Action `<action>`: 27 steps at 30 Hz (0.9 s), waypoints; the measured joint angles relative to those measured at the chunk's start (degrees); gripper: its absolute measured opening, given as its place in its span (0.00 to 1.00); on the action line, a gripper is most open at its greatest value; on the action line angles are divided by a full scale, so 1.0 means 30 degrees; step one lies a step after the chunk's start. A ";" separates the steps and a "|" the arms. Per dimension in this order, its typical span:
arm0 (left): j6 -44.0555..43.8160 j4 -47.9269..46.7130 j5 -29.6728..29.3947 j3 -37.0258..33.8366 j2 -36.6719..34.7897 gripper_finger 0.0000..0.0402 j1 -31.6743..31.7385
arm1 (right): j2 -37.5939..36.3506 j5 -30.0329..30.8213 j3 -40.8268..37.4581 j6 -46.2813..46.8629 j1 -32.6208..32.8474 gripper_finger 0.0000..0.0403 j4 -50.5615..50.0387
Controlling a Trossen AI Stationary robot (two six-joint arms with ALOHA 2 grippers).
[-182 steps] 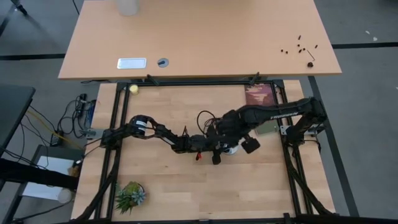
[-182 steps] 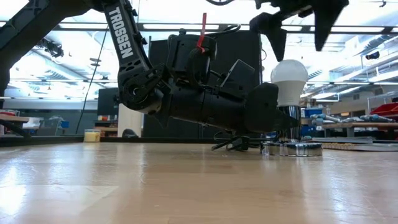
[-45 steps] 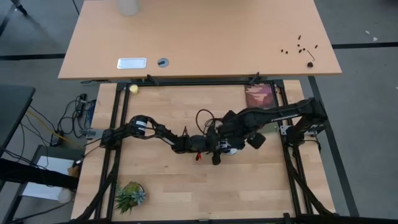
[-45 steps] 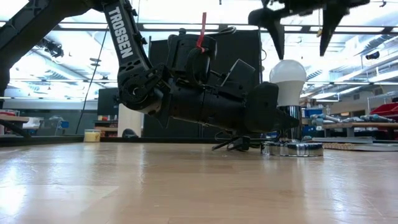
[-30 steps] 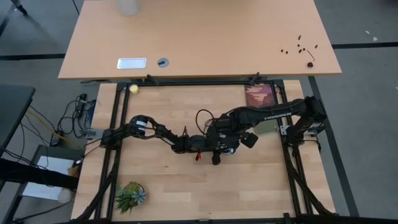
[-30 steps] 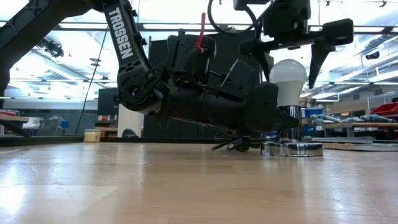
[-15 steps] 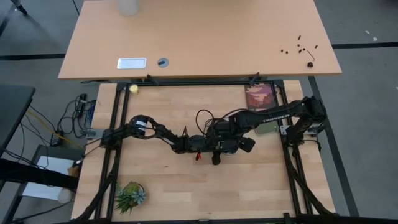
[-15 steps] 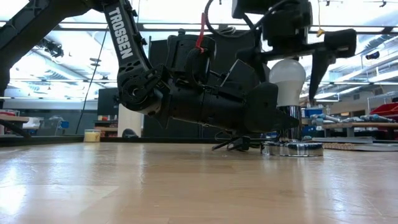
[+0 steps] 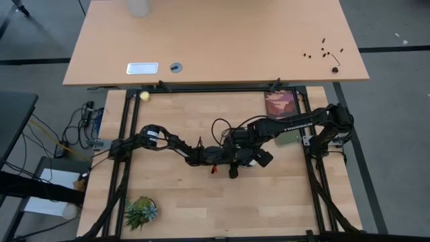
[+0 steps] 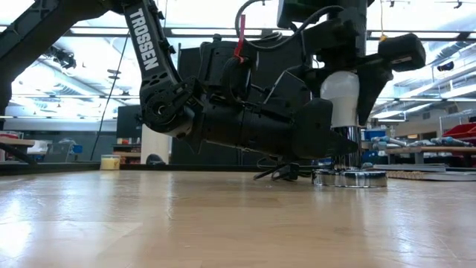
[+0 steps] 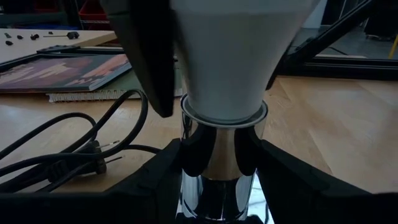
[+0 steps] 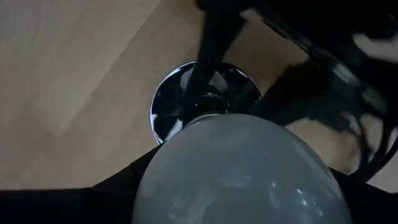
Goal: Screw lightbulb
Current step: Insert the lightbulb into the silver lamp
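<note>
fingers (image 10: 370,95) of the right gripper (image 10: 343,112) closed in from above onto both flanks of the lightbulb (image 10: 340,93), touching the white glass on each side as far as the low view shows. seated upright, dome upward, screw base already sunk out of sight in the chrome socket (image 11: 221,146); white collar just above the socket's rim, with only a thin line between them.

lower down, fingers (image 11: 158,171) of the left gripper (image 11: 221,168) clamped on the socket's shiny neck, one on each side, left arm lying low across the table (image 10: 186,223) to steady it. under that, round base disc (image 10: 349,178) flat on the wood, near the middle of the table.

judged from this: picking up, carrying and entering the thread done; grip for a turn taken. left to do: twisting the bulb down, likely in several re-grips, then letting go with both. impossible to tell how deep the thread sits, so tightness unknown.

farther off, black cord (image 11: 68,155) looping away from the socket, and beyond it a notebook (image 11: 68,68) lying flat by the table's far edge.
</note>
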 joint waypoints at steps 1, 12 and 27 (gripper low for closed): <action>-0.0001 0.0004 -0.0004 0.0000 0.0000 0.48 0.0000 | 0.0004 -0.0035 -0.0007 0.0955 -0.0025 0.61 0.0000; -0.0168 0.0022 0.0007 0.0000 0.0000 0.48 0.0000 | 0.0025 -0.0277 -0.0022 1.4379 -0.0357 0.66 -0.0044; -0.1526 -0.0022 -0.0716 0.0000 0.0000 0.48 -0.0036 | 0.0040 -0.0079 -0.0044 3.1713 0.0408 0.65 0.0507</action>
